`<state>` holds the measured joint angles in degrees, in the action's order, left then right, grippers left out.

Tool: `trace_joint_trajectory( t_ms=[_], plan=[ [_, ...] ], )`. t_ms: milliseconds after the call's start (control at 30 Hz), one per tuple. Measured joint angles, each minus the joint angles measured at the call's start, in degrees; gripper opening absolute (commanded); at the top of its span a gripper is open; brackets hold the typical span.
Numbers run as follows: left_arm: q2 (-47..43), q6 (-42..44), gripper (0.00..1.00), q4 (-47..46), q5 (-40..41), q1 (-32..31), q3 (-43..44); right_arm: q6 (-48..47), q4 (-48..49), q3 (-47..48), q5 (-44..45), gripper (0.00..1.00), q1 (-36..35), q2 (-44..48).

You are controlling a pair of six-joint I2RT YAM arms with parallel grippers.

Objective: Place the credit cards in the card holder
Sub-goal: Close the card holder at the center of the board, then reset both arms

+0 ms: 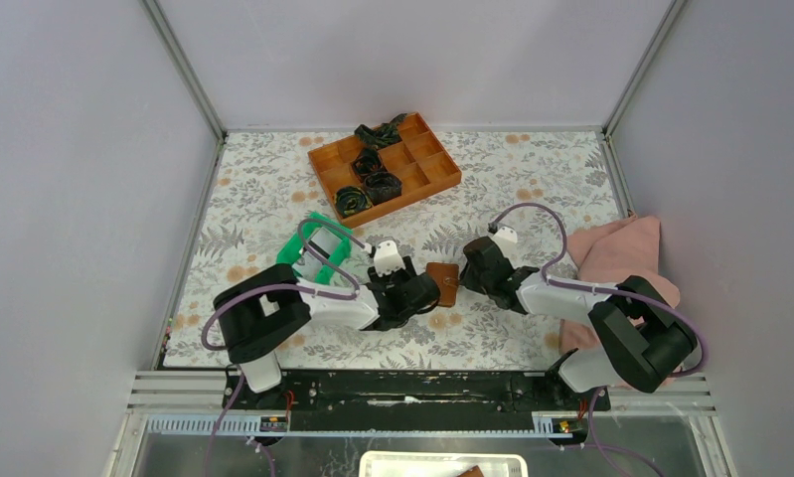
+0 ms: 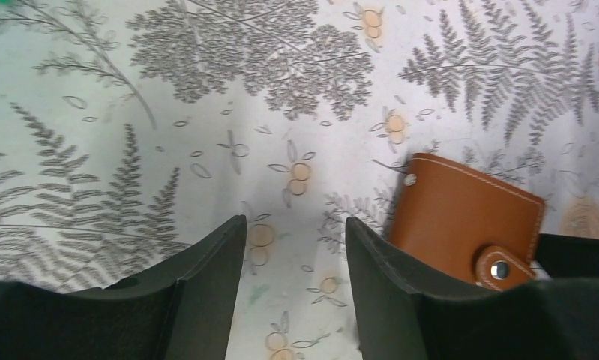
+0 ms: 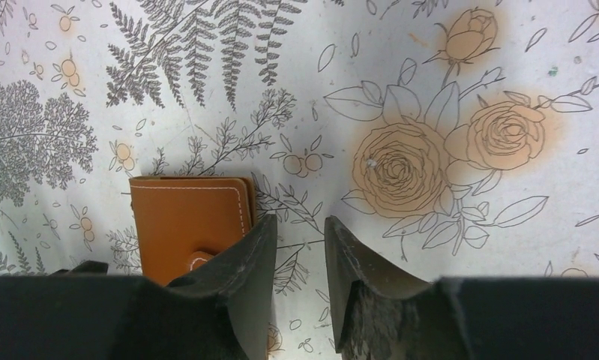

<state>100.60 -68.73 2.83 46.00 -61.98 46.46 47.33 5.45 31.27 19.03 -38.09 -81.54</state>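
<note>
The card holder (image 1: 444,282) lies folded shut on the floral table top, a brown leather-like wallet with its snap tab fastened. It sits between my two grippers. My left gripper (image 1: 424,291) is open and empty just left of it. In the left wrist view the card holder (image 2: 461,217) lies beside and partly behind the right finger of that gripper (image 2: 296,223). My right gripper (image 1: 471,274) is open and empty too. In the right wrist view the card holder (image 3: 187,217) lies outside the left finger of that gripper (image 3: 300,221). A credit card is in view in the green tray.
An orange compartment tray (image 1: 424,196) with black coiled items (image 1: 371,184) stands at the back centre. A green plastic tray (image 1: 313,243) sits behind my left arm. A pink cloth (image 1: 621,253) lies at the right edge, under my right arm. Walls close three sides.
</note>
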Motion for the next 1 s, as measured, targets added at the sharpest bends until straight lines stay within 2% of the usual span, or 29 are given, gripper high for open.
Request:
trace_joint_trajectory(
  t_ms=[367,533,633,800,900,1000],
  plan=[
    [-3.5,0.0,0.63,12.0,1.2,0.1,-0.5,-1.0,-3.1,0.0,0.9,0.44,2.3,2.3],
    [-6.0,0.9,0.69,13.3,2.3,0.6,-1.1,-2.6,-3.7,0.0,1.3,0.53,3.6,6.5],
    [-10.3,4.4,0.73,10.3,2.8,1.9,-4.0,-5.2,-2.6,0.2,1.7,0.64,5.6,9.0],
    [-16.6,13.4,0.79,3.2,3.6,4.9,-8.2,-10.5,-2.7,3.5,5.4,0.71,7.4,9.4],
    [-18.4,19.8,0.84,-2.9,4.0,5.8,-9.4,-12.9,-2.8,5.7,7.8,0.79,7.4,9.7],
    [-20.2,24.8,0.86,-9.3,4.0,6.3,-11.7,-13.8,-3.5,5.8,9.9,0.81,7.4,11.3]
  ],
)
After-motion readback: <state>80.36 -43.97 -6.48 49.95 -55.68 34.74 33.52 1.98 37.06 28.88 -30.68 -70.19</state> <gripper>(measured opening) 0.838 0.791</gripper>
